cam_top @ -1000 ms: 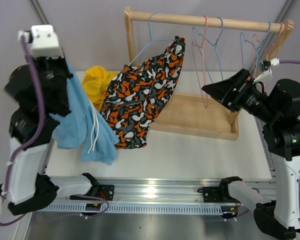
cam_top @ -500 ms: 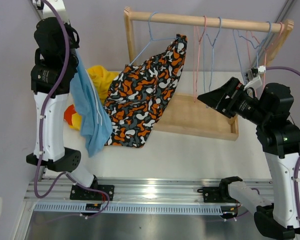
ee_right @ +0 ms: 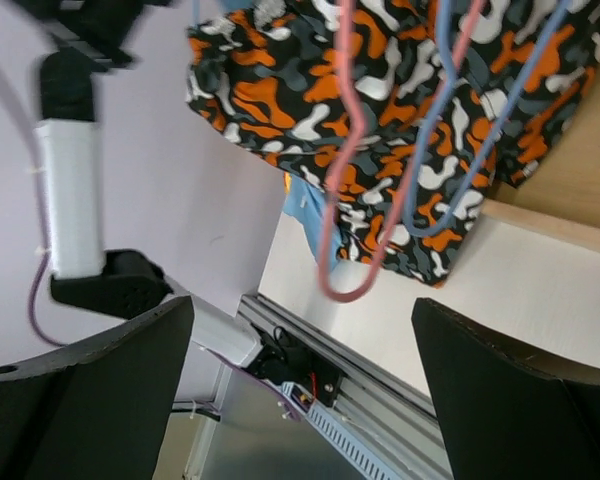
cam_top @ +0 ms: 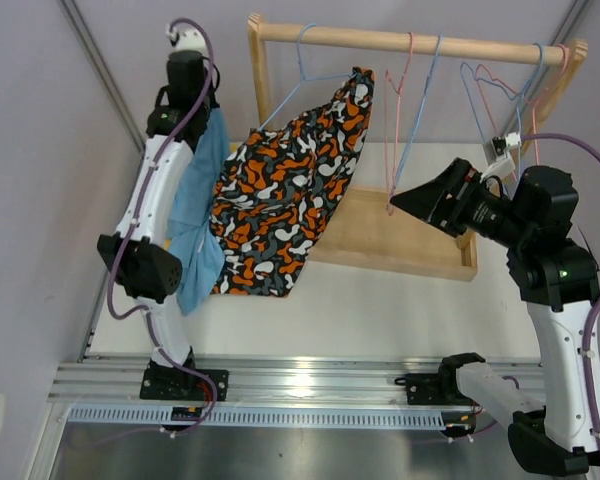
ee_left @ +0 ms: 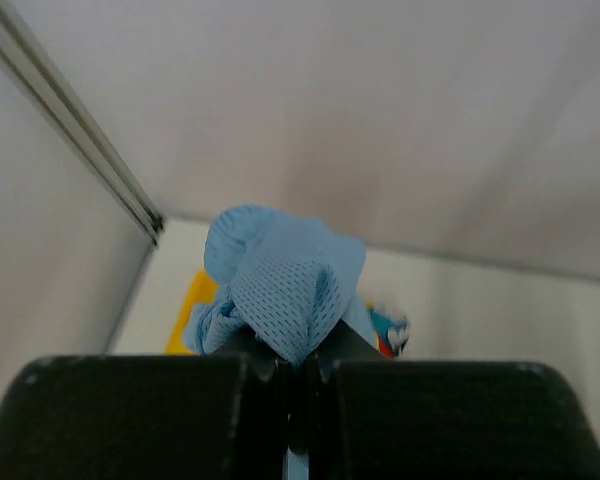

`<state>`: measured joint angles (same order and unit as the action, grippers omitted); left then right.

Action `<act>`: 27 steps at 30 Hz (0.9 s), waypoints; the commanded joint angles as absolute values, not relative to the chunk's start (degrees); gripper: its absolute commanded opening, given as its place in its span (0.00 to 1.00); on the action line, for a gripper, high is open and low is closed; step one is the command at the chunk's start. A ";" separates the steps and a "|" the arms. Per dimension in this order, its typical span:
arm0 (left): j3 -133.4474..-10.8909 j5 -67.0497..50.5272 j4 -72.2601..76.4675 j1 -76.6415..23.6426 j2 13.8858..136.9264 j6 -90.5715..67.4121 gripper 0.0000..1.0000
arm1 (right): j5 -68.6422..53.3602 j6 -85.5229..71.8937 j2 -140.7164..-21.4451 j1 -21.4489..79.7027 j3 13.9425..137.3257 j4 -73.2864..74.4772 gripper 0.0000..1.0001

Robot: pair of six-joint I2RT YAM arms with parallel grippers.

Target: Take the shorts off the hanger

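Aloft, left jaws pinching light blue shorts (ee_left: 280, 290), blotch-print shorts (cam_top: 280, 200) hanging

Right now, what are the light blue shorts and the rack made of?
The light blue shorts look like soft, matte mesh cloth: tiny holes show in the weave. The rack looks like pale, unpainted wood, smooth, perhaps lightly finished.
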<state>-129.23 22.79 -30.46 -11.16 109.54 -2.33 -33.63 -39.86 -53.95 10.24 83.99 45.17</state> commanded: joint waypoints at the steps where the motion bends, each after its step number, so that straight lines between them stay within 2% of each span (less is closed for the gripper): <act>1: -122.97 18.29 -26.10 -9.32 110.12 -7.46 0.05 | -38.31 -37.62 -55.10 10.19 90.78 40.18 0.99; 2: -122.35 15.76 -26.89 -8.88 110.82 -9.56 0.11 | -39.45 -37.70 -55.54 10.28 92.10 38.77 0.99; 3: -122.43 14.51 -29.85 -8.53 111.53 -10.36 0.23 | -41.38 -38.05 -56.33 10.46 94.11 37.37 0.99; 4: -122.87 14.07 -31.71 -8.26 112.66 -11.33 0.64 | -42.01 -38.84 -57.12 10.98 95.35 34.92 0.99; 6: -122.78 13.01 -35.75 -8.26 112.42 -12.30 0.87 | -43.94 -39.90 -60.36 11.95 99.29 32.62 0.99; 8: -116.86 13.01 -36.39 -8.26 107.88 -13.44 0.99 | -43.86 -40.34 -63.70 15.63 102.90 31.64 0.98; 14: -96.29 11.17 -29.79 -8.70 88.88 -14.06 0.99 | -34.13 -34.90 -81.71 28.89 123.98 39.18 0.96; 17: -88.47 8.54 -30.41 -8.88 79.92 -14.41 0.99 | -30.43 -34.80 -87.95 30.14 129.62 39.82 0.94; 22: -74.81 0.45 -26.55 -9.67 61.75 -14.15 0.99 | -22.43 -34.19 -92.89 31.20 128.76 36.74 0.90; 27: -61.71 -6.33 -24.26 -10.02 50.46 -15.47 0.99 | -13.81 -33.58 -97.54 34.80 126.91 32.44 0.88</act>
<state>-67.13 0.21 -26.35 -9.54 53.04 -13.63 -20.95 -35.22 -96.97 32.40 126.50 37.30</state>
